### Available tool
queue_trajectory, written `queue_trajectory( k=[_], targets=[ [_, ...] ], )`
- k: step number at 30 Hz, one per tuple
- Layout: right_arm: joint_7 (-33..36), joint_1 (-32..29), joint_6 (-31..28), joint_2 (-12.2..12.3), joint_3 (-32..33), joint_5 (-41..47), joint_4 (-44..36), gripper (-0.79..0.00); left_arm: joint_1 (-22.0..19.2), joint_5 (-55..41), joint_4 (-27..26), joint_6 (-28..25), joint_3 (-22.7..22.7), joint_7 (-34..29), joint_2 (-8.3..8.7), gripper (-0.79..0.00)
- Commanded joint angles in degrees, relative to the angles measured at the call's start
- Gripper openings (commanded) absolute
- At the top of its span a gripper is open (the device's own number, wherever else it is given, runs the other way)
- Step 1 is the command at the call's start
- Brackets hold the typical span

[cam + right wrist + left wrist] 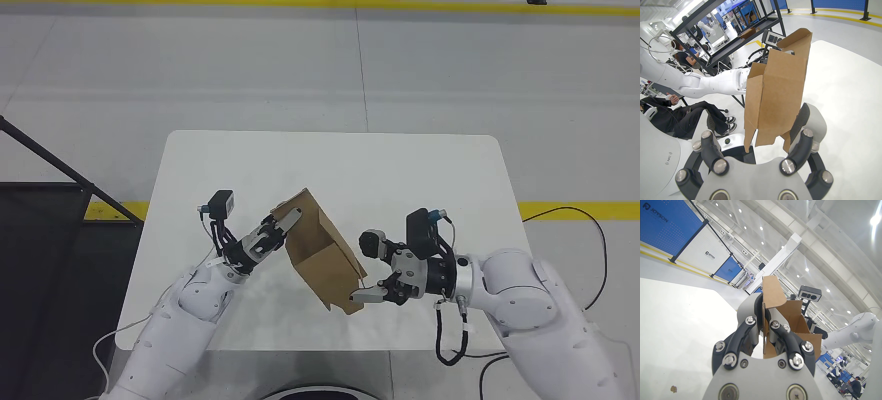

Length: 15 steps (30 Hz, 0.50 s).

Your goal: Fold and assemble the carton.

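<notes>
A brown cardboard carton (pixel 322 250), partly unfolded with loose flaps, is held tilted above the white table (pixel 430 170). My left gripper (pixel 281 221) is shut on the carton's upper edge; in the left wrist view its fingers (pixel 753 321) pinch a thin panel of the carton (pixel 793 321). My right gripper (pixel 369 269) is open at the carton's other end. In the right wrist view the carton (pixel 780 85) hangs between the spread fingers, its lower flap close to one padded finger (pixel 802 119). I cannot tell if they touch.
The table's front edge lies just below both arms. A black frame (pixel 40 160) stands off the table's left side and a black cable (pixel 590 215) trails off its right. A small brown scrap (pixel 673 389) lies on the tabletop near my left arm.
</notes>
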Motion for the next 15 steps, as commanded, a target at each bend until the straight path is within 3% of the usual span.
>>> queue_trajectory(
  k=[1,8,15],
  targets=[
    [-1.1,-0.5,1.0,0.0,0.3,-1.1,0.4,0.0,0.3,0.0,-0.6,1.1,0.0,0.2,-0.04,-0.785],
    [-7.0,-5.6,3.5,0.4,3.8,-8.7,-0.5,0.0,1.0,-1.3,-1.1,2.8,0.3,2.4,-0.45,-0.785],
    [-17.8,-14.7,4.5,0.8,10.3,-13.5,-1.9,0.0,0.4,-3.9,-0.1,2.9,0.8,3.5,-0.88,-0.785]
  ],
)
